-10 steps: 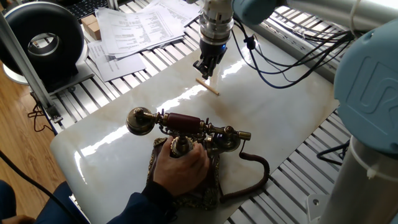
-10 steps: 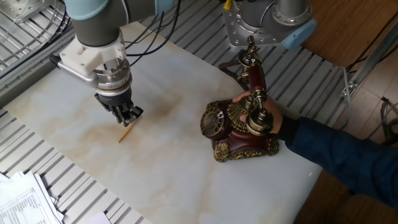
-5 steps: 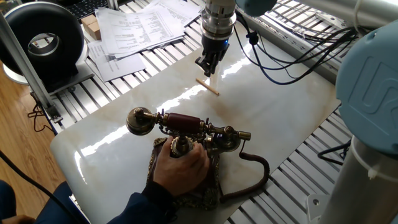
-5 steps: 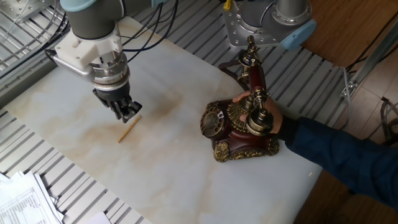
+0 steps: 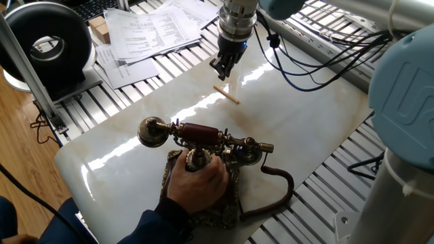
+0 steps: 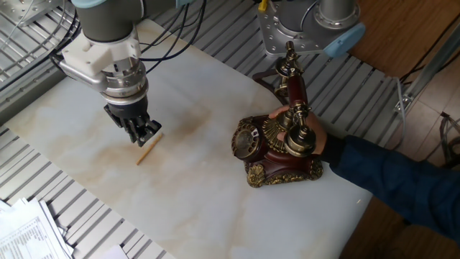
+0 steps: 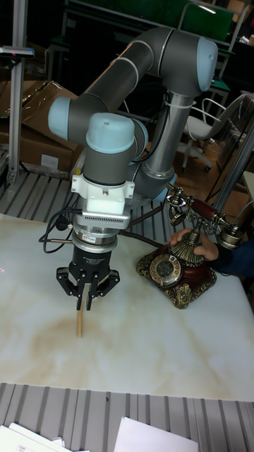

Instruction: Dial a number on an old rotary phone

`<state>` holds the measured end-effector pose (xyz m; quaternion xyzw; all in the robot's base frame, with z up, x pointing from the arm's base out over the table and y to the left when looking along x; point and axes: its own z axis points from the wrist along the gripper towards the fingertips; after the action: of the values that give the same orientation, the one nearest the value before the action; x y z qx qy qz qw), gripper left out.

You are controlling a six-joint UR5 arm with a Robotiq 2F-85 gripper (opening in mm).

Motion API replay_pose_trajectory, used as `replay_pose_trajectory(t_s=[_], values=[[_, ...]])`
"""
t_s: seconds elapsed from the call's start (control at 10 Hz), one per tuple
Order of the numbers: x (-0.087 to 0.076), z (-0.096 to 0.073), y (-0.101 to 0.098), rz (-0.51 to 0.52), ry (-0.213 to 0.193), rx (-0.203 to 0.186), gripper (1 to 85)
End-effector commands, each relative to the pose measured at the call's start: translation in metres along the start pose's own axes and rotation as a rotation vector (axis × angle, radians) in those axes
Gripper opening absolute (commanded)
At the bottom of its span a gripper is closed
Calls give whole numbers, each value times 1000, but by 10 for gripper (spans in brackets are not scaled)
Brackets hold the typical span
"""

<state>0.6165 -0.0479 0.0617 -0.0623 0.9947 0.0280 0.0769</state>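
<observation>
The old rotary phone (image 5: pixel 201 135) stands at the near edge of the marble table, its dark red handset resting across the brass cradle. Its brown cord (image 5: pixel 279 191) curls to the right. A person's hand (image 5: pixel 198 181) holds the phone's brass stem; the dial (image 6: pixel 246 142) faces the arm and also shows in the tall fixed view (image 7: pixel 167 268). My gripper (image 5: pixel 222 70) hangs just above the far end of a small wooden stick (image 5: pixel 226 94) that lies flat on the table. The fingers (image 7: pixel 85 296) are partly open, with nothing held. The gripper (image 6: pixel 144 134) is well beyond the phone.
Printed papers (image 5: pixel 150 28) and a small wooden block (image 5: pixel 100 29) lie beyond the table's far edge. A black round device (image 5: pixel 47 42) stands at the far left. The person's blue sleeve (image 6: pixel 402 183) reaches in beside the phone. Black cables (image 5: pixel 305 64) trail from the arm.
The gripper has drifted a little up and away from the phone, over the stick's far end. Stick, phone and hand have stayed put.
</observation>
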Motion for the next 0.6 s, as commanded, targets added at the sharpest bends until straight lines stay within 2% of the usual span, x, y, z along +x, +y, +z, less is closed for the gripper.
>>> replay_pose_trajectory(t_s=[0.0, 0.2, 0.3, 0.5], values=[[-7, -2, 2, 6, -25, -13, 243], [-8, 1, 3, -5, -35, -20, 283], [-7, 7, 3, -11, -50, -24, 330], [-2, 17, 6, -17, -53, -27, 350]])
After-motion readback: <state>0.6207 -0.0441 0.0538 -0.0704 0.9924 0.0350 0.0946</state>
